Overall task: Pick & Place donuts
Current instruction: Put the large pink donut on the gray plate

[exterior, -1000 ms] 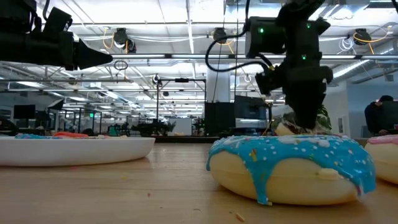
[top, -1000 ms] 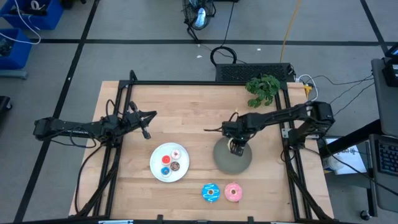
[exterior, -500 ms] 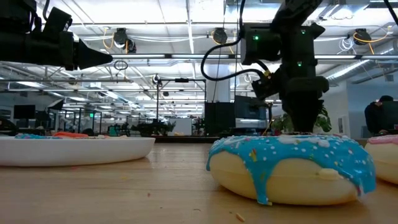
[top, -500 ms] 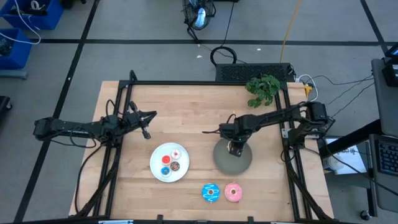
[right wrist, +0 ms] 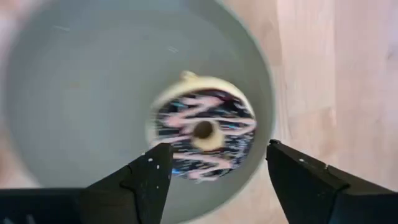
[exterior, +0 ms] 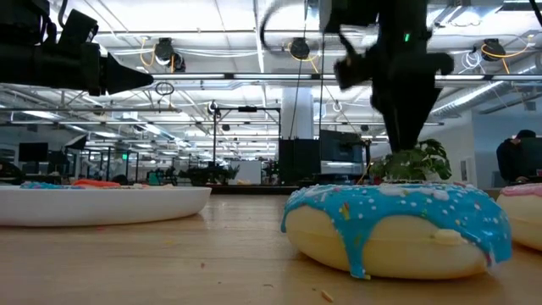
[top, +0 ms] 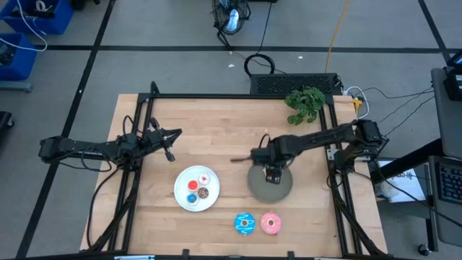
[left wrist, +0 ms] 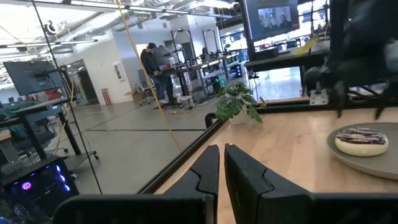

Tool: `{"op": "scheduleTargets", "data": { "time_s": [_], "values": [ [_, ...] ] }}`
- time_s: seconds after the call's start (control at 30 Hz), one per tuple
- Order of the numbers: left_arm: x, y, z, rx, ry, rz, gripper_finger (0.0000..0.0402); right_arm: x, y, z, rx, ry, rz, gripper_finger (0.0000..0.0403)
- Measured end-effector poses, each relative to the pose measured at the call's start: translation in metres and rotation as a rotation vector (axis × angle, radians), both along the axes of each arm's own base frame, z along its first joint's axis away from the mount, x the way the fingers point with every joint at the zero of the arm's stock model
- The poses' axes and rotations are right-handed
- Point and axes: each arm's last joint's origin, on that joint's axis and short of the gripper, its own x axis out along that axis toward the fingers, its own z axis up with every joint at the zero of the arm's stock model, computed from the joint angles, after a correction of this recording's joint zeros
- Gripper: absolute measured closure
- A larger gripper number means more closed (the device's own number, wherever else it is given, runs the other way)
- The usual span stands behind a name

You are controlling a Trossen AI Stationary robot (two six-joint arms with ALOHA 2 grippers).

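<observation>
The right gripper (top: 271, 173) hangs over the grey plate (top: 257, 189), at the plate's far edge as seen from above. Its jaws stand wide apart and hold nothing. In the right wrist view the two dark fingers (right wrist: 147, 174) frame the dark brown donut with pale drizzle (right wrist: 202, 133), which lies flat on the grey plate (right wrist: 74, 93), toward one side of it rather than at the centre. The left wrist view shows the same donut (left wrist: 361, 139) resting on the plate (left wrist: 379, 163), with the right arm above it.

The left gripper (top: 168, 153) sits well apart from the plates, over the left part of the table (top: 216, 123). Its jaws are together, empty; the left wrist view shows its fingers (left wrist: 208, 171) almost touching.

The white plate (top: 183, 196) lies left of the grey plate and carries the four tiny donuts: white-pink (top: 204, 178), red (top: 192, 185), brown and blue. The small blue patch on the plate near the red one is the blue donut.

The blue sprinkled donut (top: 245, 223) and the pink donut (top: 271, 223) lie side by side on the bare table near its front edge, in front of the grey plate. In the low view the blue sprinkled donut (exterior: 396, 227) fills the foreground, with the pink donut (exterior: 527, 212) just beside it at the picture's edge.

A green plant (top: 305, 102) stands at the table's far right corner.
</observation>
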Motion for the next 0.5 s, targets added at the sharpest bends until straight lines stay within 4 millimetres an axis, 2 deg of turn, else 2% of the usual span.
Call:
{"op": "scheduleTargets", "data": {
  "time_s": [0.23,0.37,0.5],
  "values": [
    [0.000,0.000,0.000,-0.001,0.000,0.000,0.0369,0.005,0.061,0.036,-0.035,-0.147,0.046,0.0196],
    [0.000,0.000,0.000,-0.005,-0.002,-0.001,0.0369,-0.001,0.094,0.038,-0.008,-0.202,0.052,0.0223],
    [0.000,0.000,0.000,-0.005,-0.002,-0.001,0.0369,-0.007,0.119,0.027,-0.031,-0.184,0.098,0.0254]
  ]
}}
